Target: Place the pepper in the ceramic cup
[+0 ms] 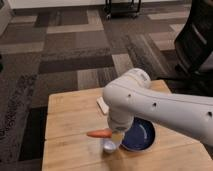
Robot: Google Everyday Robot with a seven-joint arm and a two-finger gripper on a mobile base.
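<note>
The slim orange-red pepper hangs level in the air, just above and left of the small pale ceramic cup. My gripper is at the pepper's right end, under the big white arm, and it holds the pepper over the wooden table. The arm hides most of the gripper and part of the cup.
A wide dark blue plate lies right of the cup. A pale flat block lies on the table behind the arm. A black office chair stands at the right. Patterned carpet lies beyond the table's far edge.
</note>
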